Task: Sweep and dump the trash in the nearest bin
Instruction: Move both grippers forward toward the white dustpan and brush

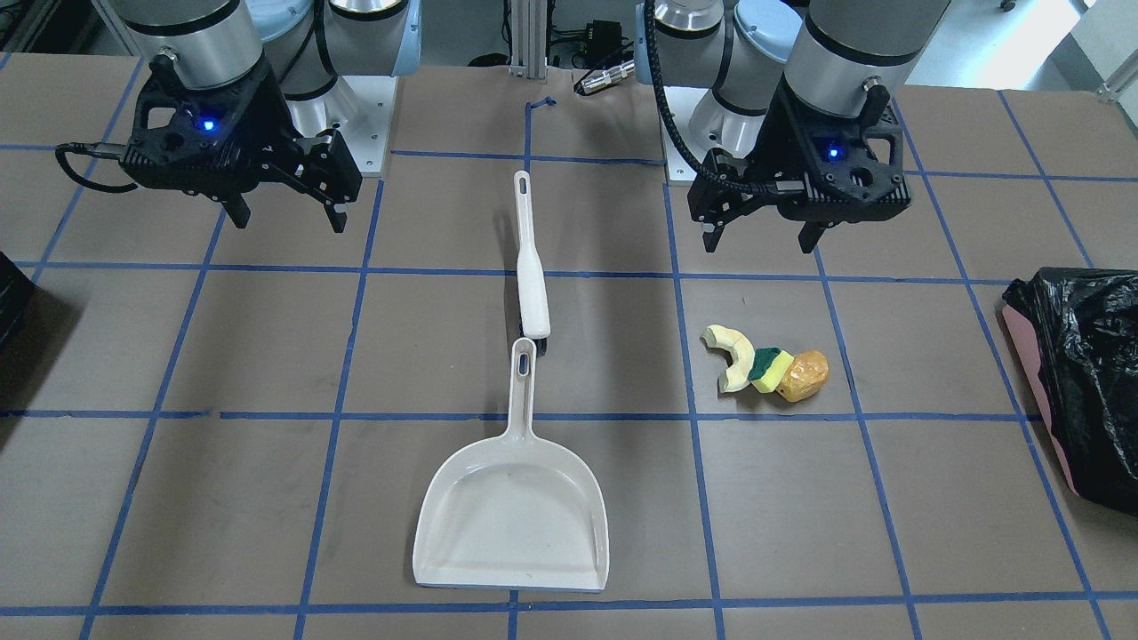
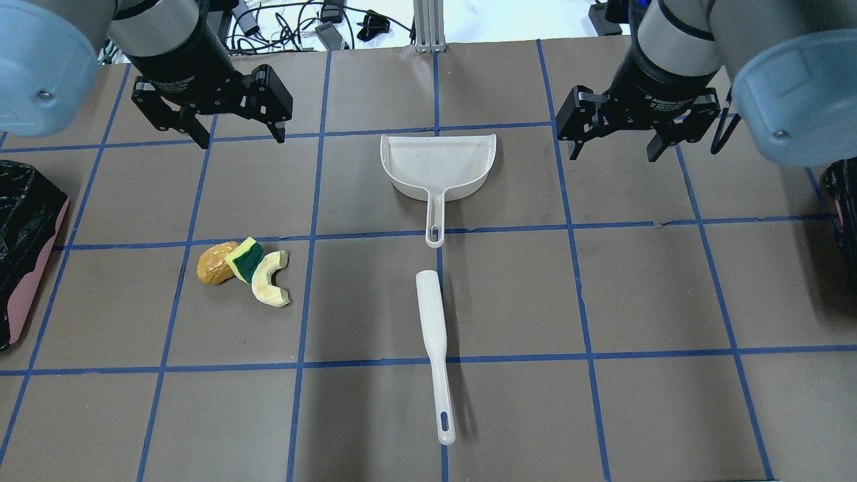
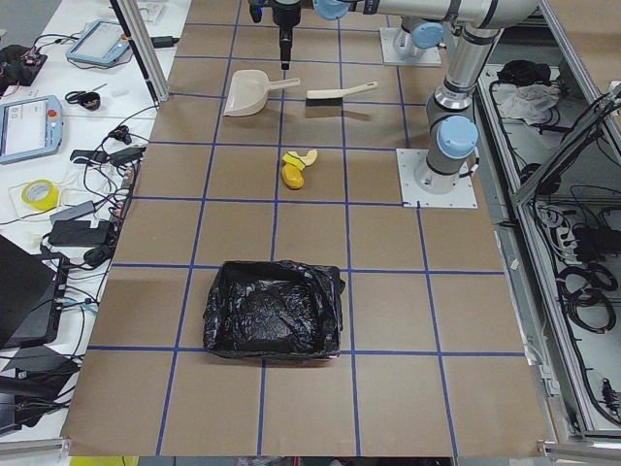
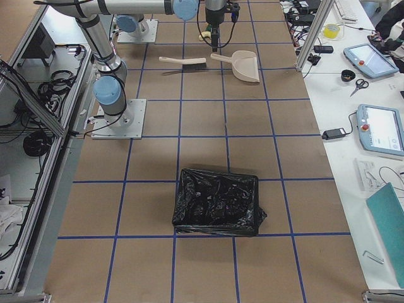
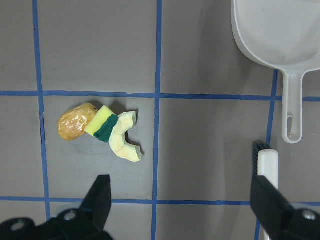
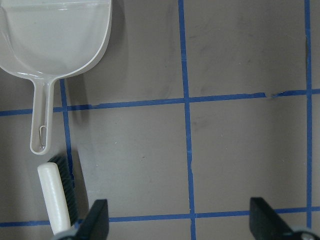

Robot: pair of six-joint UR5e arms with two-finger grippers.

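Note:
The trash (image 2: pixel 244 271) lies in a tight cluster on the brown table: an orange-brown lumpy ball (image 1: pixel 805 375), a yellow-and-green sponge block (image 1: pixel 770 366) and a cream foam arc (image 1: pixel 734 356). The bin (image 2: pixel 23 227), pink-sided with a black bag liner, stands at the table's left end, also the bin (image 1: pixel 1076 382). A white dustpan (image 2: pixel 438 164) and a white brush (image 2: pixel 434 348) lie in the middle, the dustpan's handle pointing at the brush's head. My left gripper (image 2: pixel 241 139) hangs open above the table beyond the trash (image 5: pixel 100 132). My right gripper (image 2: pixel 612 155) hangs open to the right of the dustpan (image 6: pixel 55 37).
A second black container (image 2: pixel 843 194) sits at the table's right end, seen bag-lined in the exterior right view (image 4: pixel 218 201). Blue tape lines grid the table. Cables and tablets lie on side benches past the far edge.

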